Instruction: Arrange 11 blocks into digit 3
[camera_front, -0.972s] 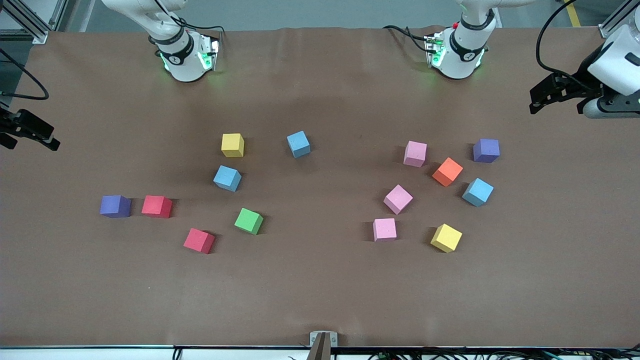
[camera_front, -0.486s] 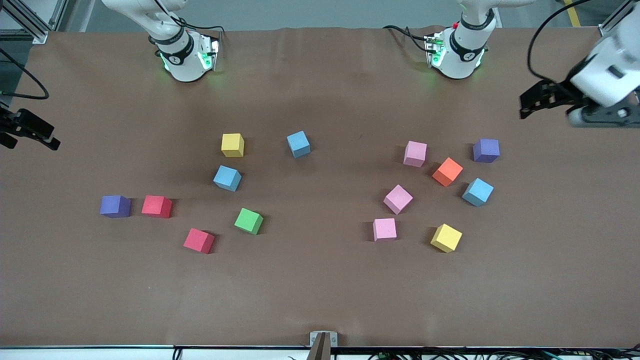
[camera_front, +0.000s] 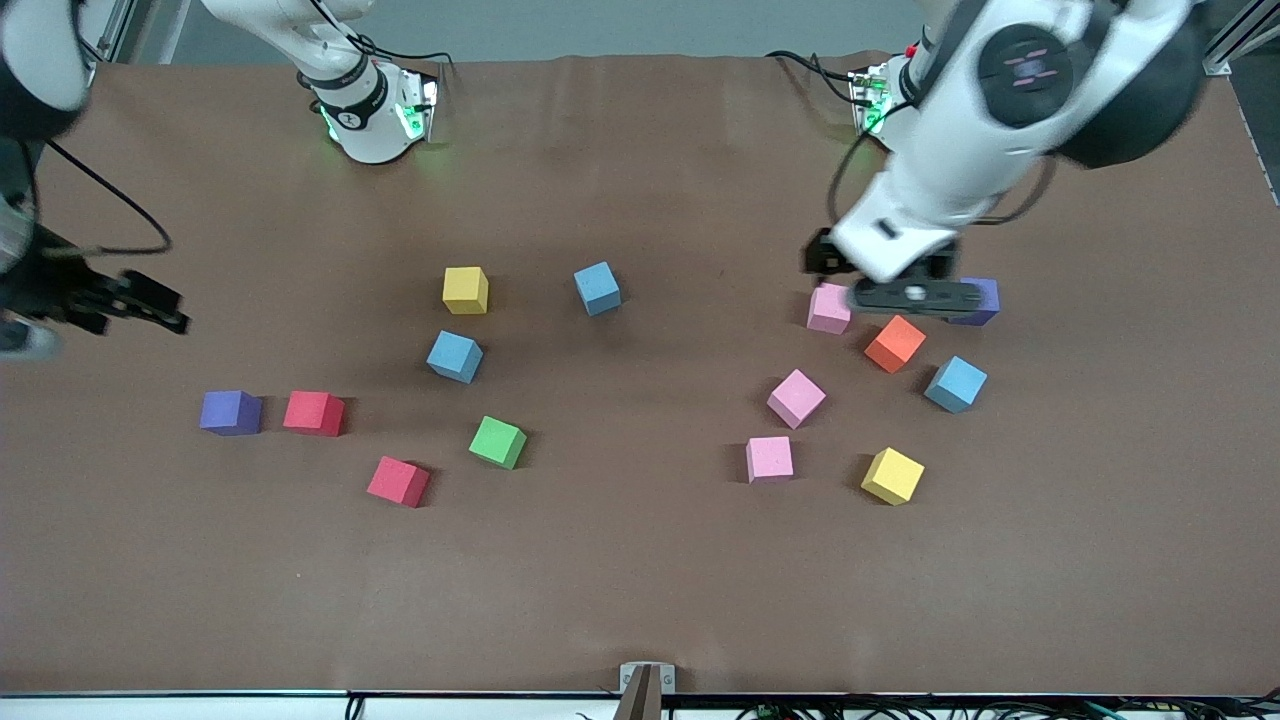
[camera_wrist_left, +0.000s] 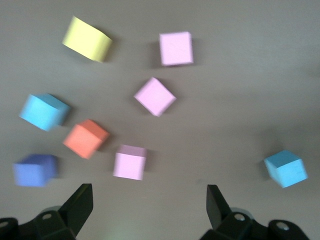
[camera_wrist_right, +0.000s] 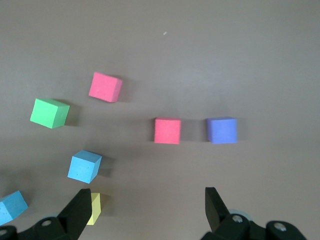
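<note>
**Step in hand.** Judged to be the opening reach for a first cube, with no stroke of the digit laid yet. Found the blocks (camera_front: 498, 442) loose on the table (camera_front: 640, 600) in two clusters, one toward nine o'clock of the table's middle and one toward three o'clock. Counted twelve non-purple cubes, one more than the digit needs.

**Grippers.** Caught the left gripper (camera_wrist_left: 147, 192) over the three-o'clock cluster, fingers spread wide and empty, high above the pink block (camera_front: 830, 308) at two o'clock. Caught the right gripper (camera_wrist_right: 146, 194) spread and empty as well, waiting over the nine-o'clock edge of the table.

**Next move.** Probably called for a descent bringing the fingers astride one cube and squared to its faces. Called also for keeping clear of the orange block (camera_front: 894, 343), near the pink block at its four o'clock. Called then for a carry to the bare ground around six o'clock.

**Views compared.**
- Front view: gave both clusters and the bare ground together, but hid the left fingers under the arm and covered most of the purple cube (camera_front: 985, 300).
- Left wrist view: showed the open gap, with the pink block just off it and that purple cube whole.
- Right wrist view: showed only the nine-o'clock cluster, with a red block (camera_wrist_right: 167, 130) beside the second purple cube (camera_wrist_right: 222, 130).
</note>
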